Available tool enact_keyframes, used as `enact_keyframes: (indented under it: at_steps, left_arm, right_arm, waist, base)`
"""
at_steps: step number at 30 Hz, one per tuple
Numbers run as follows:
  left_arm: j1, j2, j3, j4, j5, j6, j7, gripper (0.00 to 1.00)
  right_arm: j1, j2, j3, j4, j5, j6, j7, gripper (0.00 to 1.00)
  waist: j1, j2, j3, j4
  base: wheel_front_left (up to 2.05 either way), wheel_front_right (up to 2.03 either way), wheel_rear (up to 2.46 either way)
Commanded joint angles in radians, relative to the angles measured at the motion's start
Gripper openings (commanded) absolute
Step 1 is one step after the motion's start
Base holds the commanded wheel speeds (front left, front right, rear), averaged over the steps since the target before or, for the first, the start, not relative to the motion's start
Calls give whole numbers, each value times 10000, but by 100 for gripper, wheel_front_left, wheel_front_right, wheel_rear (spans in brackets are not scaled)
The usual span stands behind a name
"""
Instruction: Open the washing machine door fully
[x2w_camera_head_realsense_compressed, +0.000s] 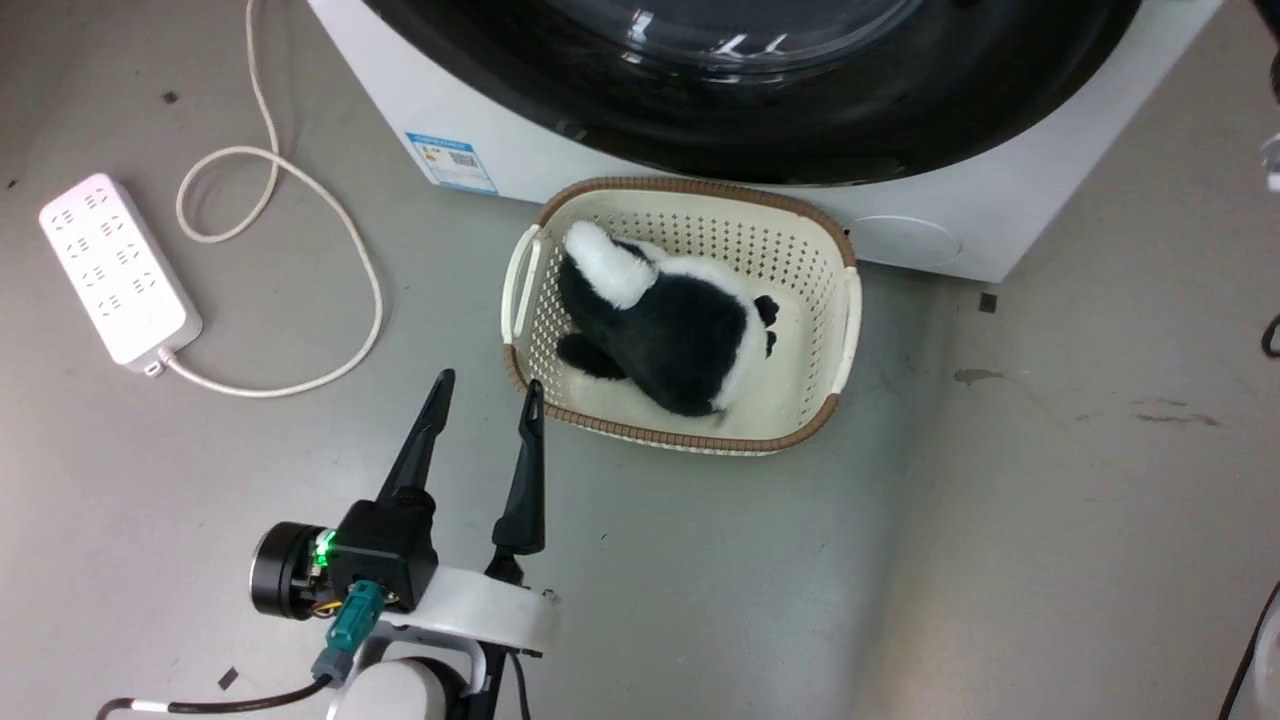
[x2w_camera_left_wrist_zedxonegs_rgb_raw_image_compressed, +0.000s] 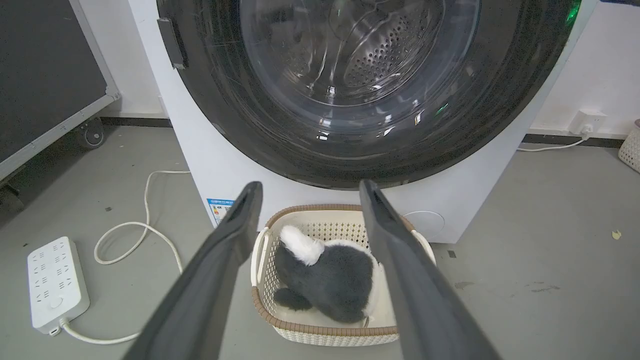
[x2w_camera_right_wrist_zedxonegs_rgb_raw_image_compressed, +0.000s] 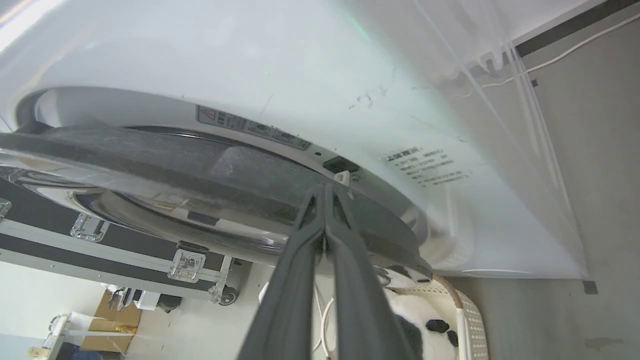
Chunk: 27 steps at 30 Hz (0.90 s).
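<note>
The washing machine door (x2w_camera_head_realsense_compressed: 760, 140), with a glossy black rim and a clear glass centre, spans the top of the head view above the basket. In the left wrist view the door (x2w_camera_left_wrist_zedxonegs_rgb_raw_image_compressed: 280, 145) faces me, the steel drum showing through its glass. In the right wrist view I see the door (x2w_camera_right_wrist_zedxonegs_rgb_raw_image_compressed: 150, 155) edge-on, standing slightly off the white machine front (x2w_camera_right_wrist_zedxonegs_rgb_raw_image_compressed: 300, 65), with the latch slot (x2w_camera_right_wrist_zedxonegs_rgb_raw_image_compressed: 340, 164) uncovered. My right gripper (x2w_camera_right_wrist_zedxonegs_rgb_raw_image_compressed: 325, 192) is shut, its tips at the door's rim beside that slot. My left gripper (x2w_camera_head_realsense_compressed: 487, 385) hangs open over the floor by the basket's near left corner, holding nothing.
A cream basket (x2w_camera_head_realsense_compressed: 690, 438) with a black and white plush toy (x2w_camera_head_realsense_compressed: 665, 320) stands on the floor right under the door. A white power strip (x2w_camera_head_realsense_compressed: 118, 268) and its looped cable (x2w_camera_head_realsense_compressed: 300, 190) lie to the left. A black wheeled case (x2w_camera_left_wrist_zedxonegs_rgb_raw_image_compressed: 45, 75) stands further left.
</note>
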Motion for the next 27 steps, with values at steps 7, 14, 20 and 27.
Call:
enact_keyframes:
  at_steps: [7, 14, 20, 27]
  left_arm:
    - [-294, 8, -293, -10, -208, 152, -261, 100]
    - [-456, 9, -478, -45, -328, 215, -407, 100]
    - [-611, 9, -611, -48, -461, 298, -532, 100]
    - [-688, 10, -703, -6, -581, 405, -678, 100]
  right_arm:
    - [-1443, -204, -570, 1137, 459, -3, 830, 0]
    - [-2598, -357, -954, 2172, 570, -4, 1612, 0]
    - [-3362, -498, -1329, 3065, 686, -4, 2394, 0]
    - [-3241, -625, -1707, 3573, 904, -5, 3309, 0]
  waist:
    - [-1, -1, 278, 272]
    - [-1, -1, 638, 488]
    - [-1, -1, 888, 686]
    - [-1, -1, 732, 786]
  base:
    - [0, 0, 0]
    - [0, 0, 0]
    - [0, 0, 0]
    - [0, 0, 0]
